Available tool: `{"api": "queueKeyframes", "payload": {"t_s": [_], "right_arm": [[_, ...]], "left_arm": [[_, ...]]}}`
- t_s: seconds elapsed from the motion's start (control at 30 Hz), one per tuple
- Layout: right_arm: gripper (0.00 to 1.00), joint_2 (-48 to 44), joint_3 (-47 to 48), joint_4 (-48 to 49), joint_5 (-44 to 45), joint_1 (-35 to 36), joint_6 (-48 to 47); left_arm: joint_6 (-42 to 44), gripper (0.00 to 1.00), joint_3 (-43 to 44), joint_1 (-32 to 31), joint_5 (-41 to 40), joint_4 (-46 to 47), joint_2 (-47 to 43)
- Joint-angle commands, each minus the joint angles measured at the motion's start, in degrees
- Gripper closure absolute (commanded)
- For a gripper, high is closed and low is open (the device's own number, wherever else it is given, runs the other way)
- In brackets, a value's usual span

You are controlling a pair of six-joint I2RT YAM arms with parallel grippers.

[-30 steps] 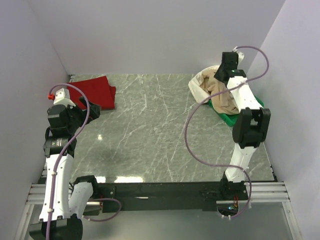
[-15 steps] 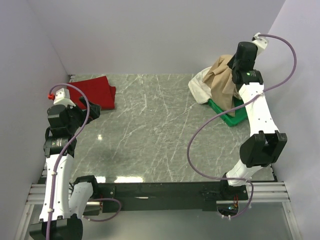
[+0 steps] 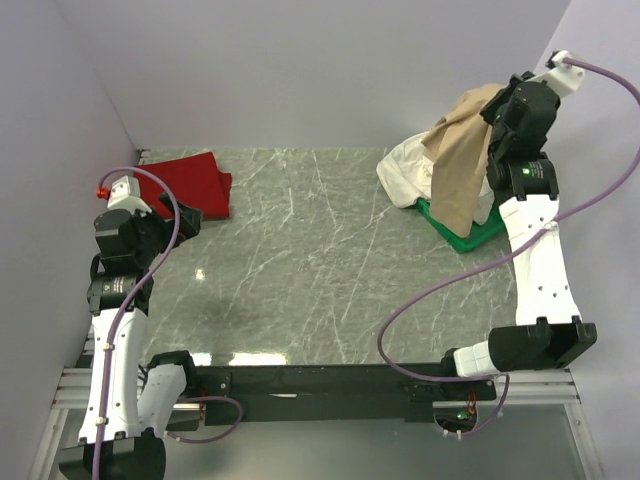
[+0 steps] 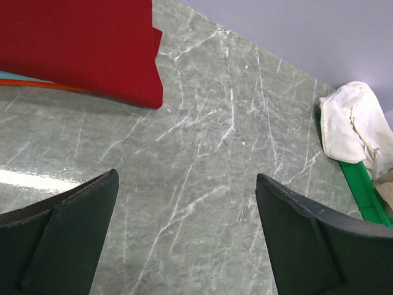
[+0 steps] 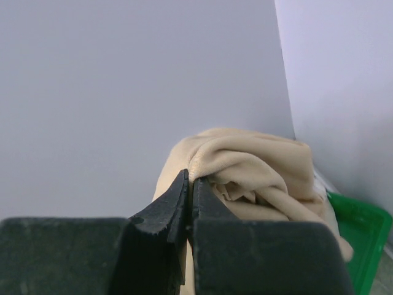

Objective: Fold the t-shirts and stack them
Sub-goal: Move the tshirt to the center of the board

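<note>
My right gripper (image 3: 497, 108) is shut on the tan-beige t-shirt (image 3: 462, 160) and holds it high at the back right, so the shirt hangs down over the green tray (image 3: 462, 240). In the right wrist view the tan cloth (image 5: 245, 166) is pinched between the closed fingers. The cream-white t-shirt (image 3: 408, 172) lies crumpled on the tray's left side. The deep red t-shirt (image 3: 193, 184) lies folded at the back left, on thin orange and teal layers (image 4: 37, 83). My left gripper (image 4: 187, 203) is open and empty above bare table.
The grey marble table (image 3: 320, 270) lies between the red stack and the green tray. White walls close in the back and both sides. The tray's edge shows in the left wrist view (image 4: 362, 190).
My right arm has risen and swung back to the right, lifting the tan-beige shirt off the tray until it hangs. The left arm has not moved.
</note>
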Motion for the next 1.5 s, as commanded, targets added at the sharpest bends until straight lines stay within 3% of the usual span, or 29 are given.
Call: {"api": "queueKeyframes", "payload": {"t_s": [0.0, 0.23, 0.6, 0.8, 0.87, 0.9, 0.93, 1.0, 1.07, 1.23, 1.33, 1.47], "right_arm": [[1.0, -1.3, 5.1, 5.1, -0.5, 0.1, -2.8], [1.0, -5.5, 3.6, 7.2, -8.0, 6.1, -4.2], [1.0, -6.9, 10.8, 3.3, -14.2, 20.9, -7.3], [0.99, -9.7, -0.2, 8.2, -19.2, 21.0, 0.5], [0.84, -8.8, -5.8, 6.7, -19.6, 21.0, 2.5], [0.51, -8.1, -7.4, 5.2, -19.3, 21.0, 4.2], [0.37, -7.1, -10.4, 3.6, -17.6, 21.0, 5.1], [0.2, -4.2, -14.3, 0.8, -17.2, 21.0, 7.3], [0.18, -2.1, -20.1, -0.3, -17.1, 21.1, 8.0], [0.18, -5.0, -35.2, 5.2, -18.9, 21.0, 9.6], [0.18, -8.6, -40.4, 7.8, -19.8, 21.0, 9.7], [0.18, -11.2, -44.7, 8.1, -19.3, 21.1, 9.5]], "left_arm": [[-0.3, 0.0, -0.2, 0.3, 1.4, 2.6, -1.0], [-0.3, 0.0, -0.2, 0.2, 1.5, 2.6, -0.8], [-0.2, 0.01, -0.2, 0.2, 1.5, 2.4, -0.4], [-0.6, 0.0, -0.7, 0.4, 1.5, 3.9, -0.2], [-1.5, 0.01, -1.7, 0.3, 1.9, 4.9, -0.9], [-1.9, 0.01, -2.2, 0.2, 2.0, 5.4, -1.2], [-3.3, 0.01, -2.8, 0.3, 2.3, 6.6, -1.6], [-4.8, 0.01, -5.2, -0.6, 3.2, 8.6, -2.7], [-6.6, 0.01, -7.3, -1.9, 2.7, 10.5, -3.0], [-7.7, 0.02, -7.7, -12.1, -5.1, 10.4, 0.1], [-8.7, 0.03, -7.5, -18.8, -10.2, 11.9, 3.4], [-10.5, 0.06, -8.0, -26.2, -10.5, 17.3, 10.4]]}}
